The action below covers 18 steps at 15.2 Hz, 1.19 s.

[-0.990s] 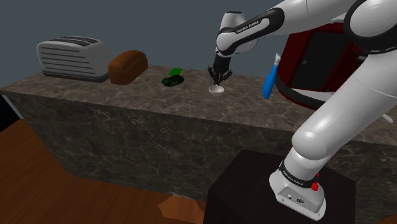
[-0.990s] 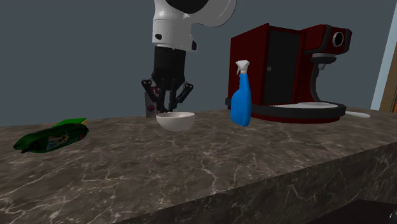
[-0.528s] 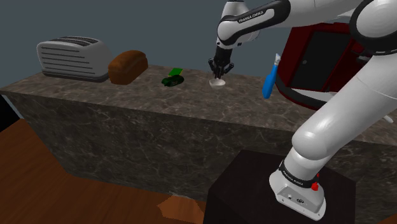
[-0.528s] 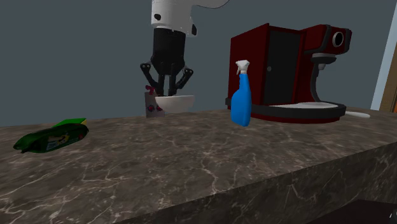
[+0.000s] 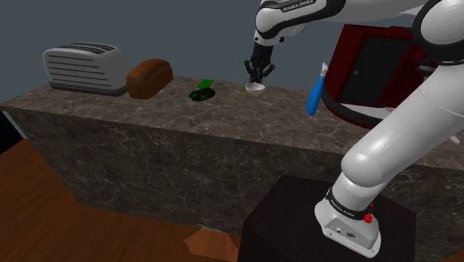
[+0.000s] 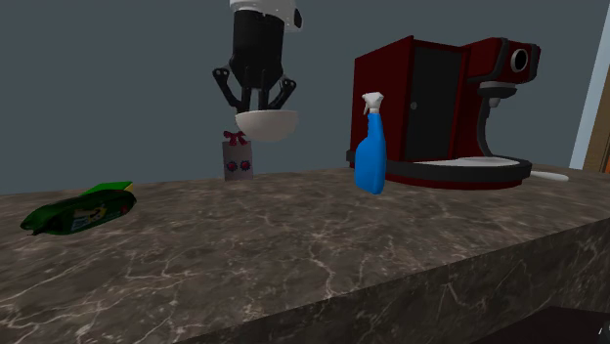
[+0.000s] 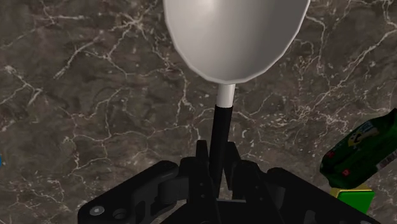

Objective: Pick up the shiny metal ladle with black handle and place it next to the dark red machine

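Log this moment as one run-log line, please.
phase: carry | gripper: shut on ladle handle | ladle: held above counter | dark red machine: not yet reached

My arm (image 5: 387, 141) is glossy white, thick rounded links split by dark joint bands. Pale FRANKA EMIKA lettering (image 5: 297, 6) runs along the link just above the all-black hand (image 5: 257, 73). Far from the hand, the base (image 5: 338, 223) carries a red button (image 5: 368, 218).

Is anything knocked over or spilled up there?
Nothing is spilled or broken. The green packet lies flat on the counter, and the blue spray bottle stands upright. The ladle is up in the air, but the hand is shut on its handle.
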Available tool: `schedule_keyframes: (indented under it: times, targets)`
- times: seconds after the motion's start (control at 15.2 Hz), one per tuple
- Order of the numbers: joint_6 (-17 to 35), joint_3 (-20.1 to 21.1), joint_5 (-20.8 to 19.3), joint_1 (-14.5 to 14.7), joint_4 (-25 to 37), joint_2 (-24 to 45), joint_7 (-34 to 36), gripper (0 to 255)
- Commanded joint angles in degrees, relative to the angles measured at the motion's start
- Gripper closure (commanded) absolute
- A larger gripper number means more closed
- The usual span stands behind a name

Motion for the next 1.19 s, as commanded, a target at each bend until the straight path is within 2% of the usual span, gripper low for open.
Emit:
schedule_keyframes:
  times: [0.0,1.12]
  targets:
    - [-1.7,0.0,0.0,0.0,1.4,-0.2,0.0,255]
    - [-14.9,0.0,0.0,0.0,15.2,0.4,-0.1,255]
